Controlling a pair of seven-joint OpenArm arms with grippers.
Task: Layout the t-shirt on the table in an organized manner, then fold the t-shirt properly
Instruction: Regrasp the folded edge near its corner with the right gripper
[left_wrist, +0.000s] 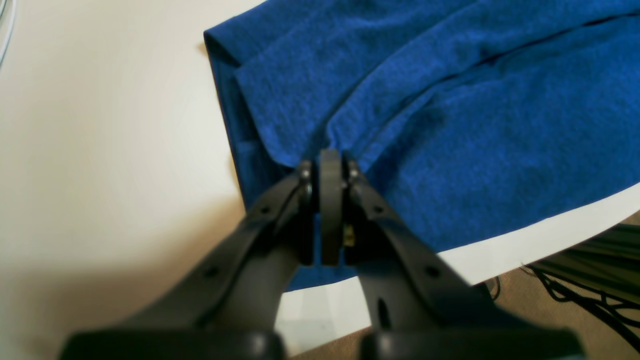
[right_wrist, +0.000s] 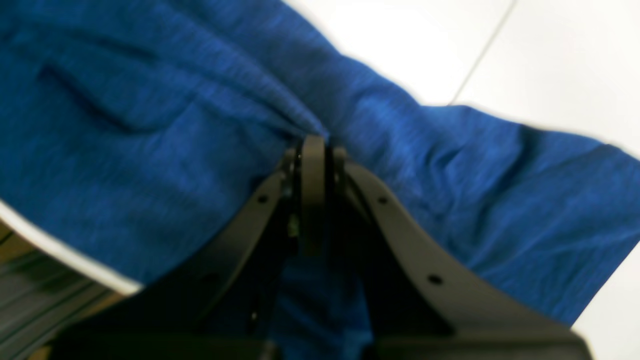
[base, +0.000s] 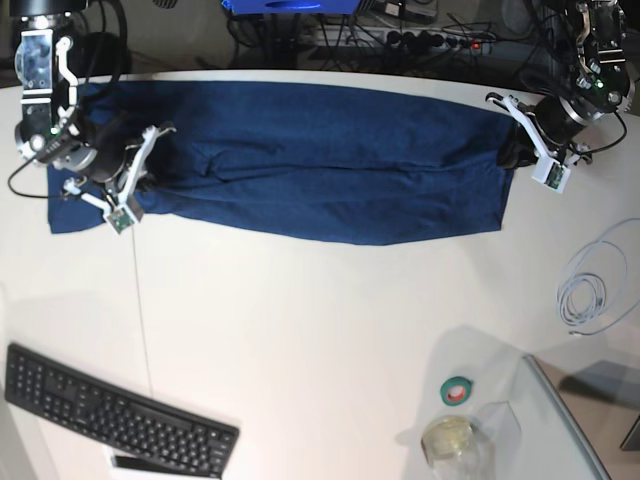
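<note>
1. The t-shirt (base: 300, 165) lies as a long folded band along the far edge of the table (base: 320, 330).
2. The left gripper (left_wrist: 330, 165) pinches cloth at one end; the right gripper (right_wrist: 312, 150) is pressed together on a bunched fold at the other end.
3. To lay it out well, lift both ends together and keep the cloth taut (slack would probably wrinkle it).
4. Draw it toward the table's middle, clear of the edge.

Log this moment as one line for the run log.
t-shirt: spread lengthwise on table | left hand: shut on t-shirt | right hand: shut on t-shirt
</note>
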